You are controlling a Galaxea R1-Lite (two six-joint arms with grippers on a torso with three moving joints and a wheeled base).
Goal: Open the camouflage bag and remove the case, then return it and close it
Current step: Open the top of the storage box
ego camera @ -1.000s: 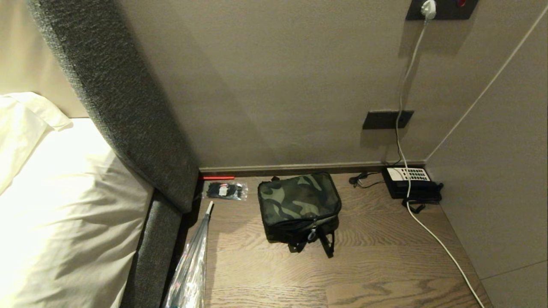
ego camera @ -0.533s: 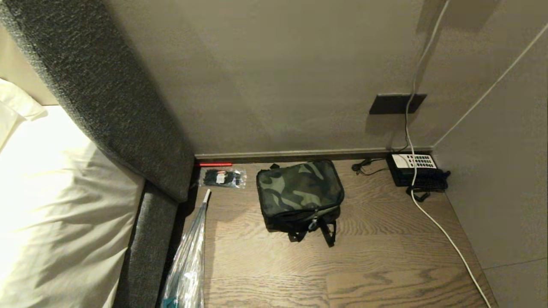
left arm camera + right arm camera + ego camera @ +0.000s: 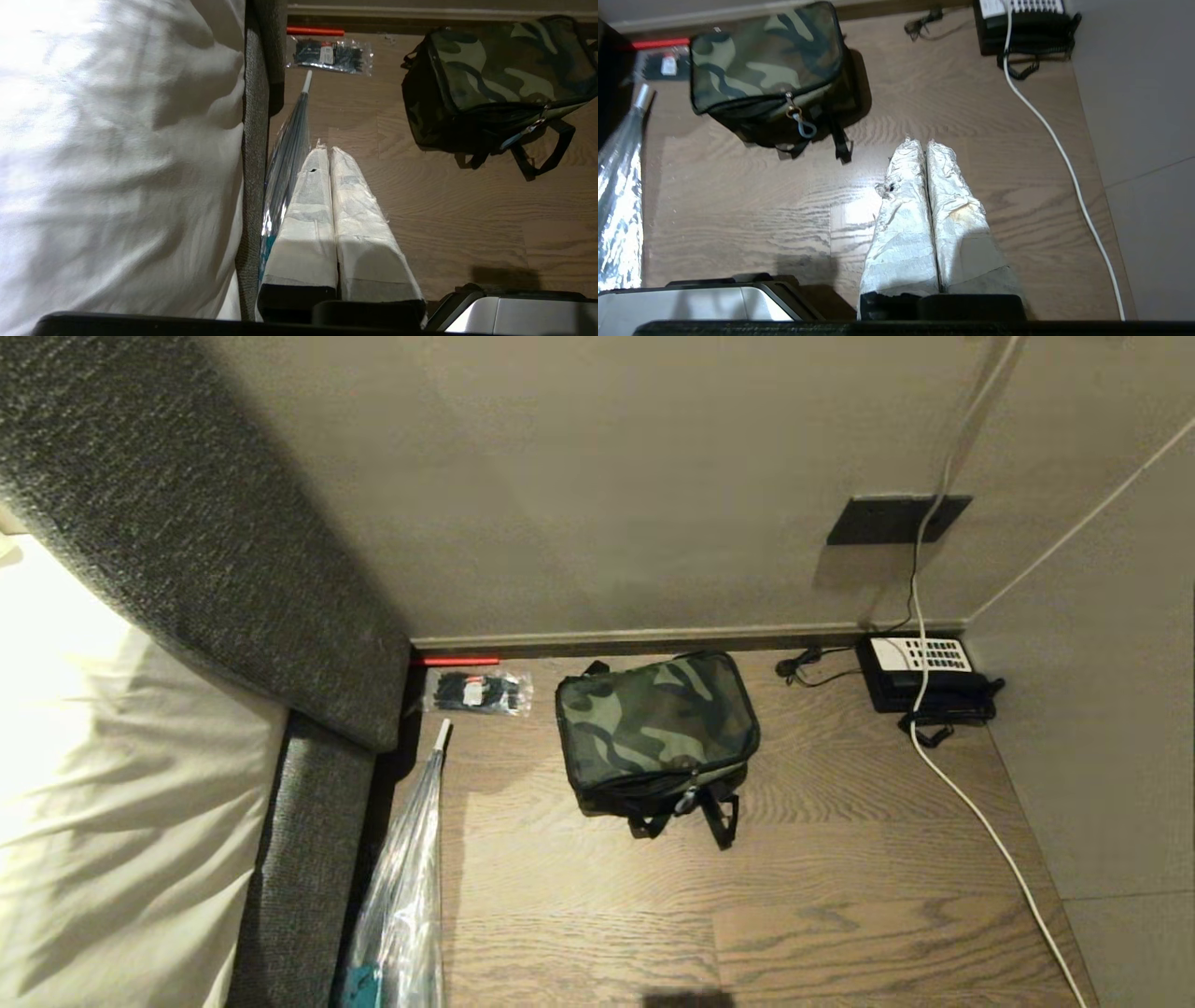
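Wood-grain brown plank flooring fills the lower centre of the head view, running up to a pale beige wall with a dark skirting strip along its foot. In the middle of the frame sits the soft rectangular camouflage bag, zipped shut, its black straps trailing toward the bottom edge. Left of it lie a clear packet of black ties and a thin red stick against the wall; a clear folded umbrella runs down the lower left beside the grey fabric bed frame and white bedding. At upper right a black telephone with white keypad rests in the corner, a white cable trailing past it. The case is not visible. In the wrist views, the left gripper and the right gripper each show 2 wrapped fingers pressed together, holding nothing, above the floor.
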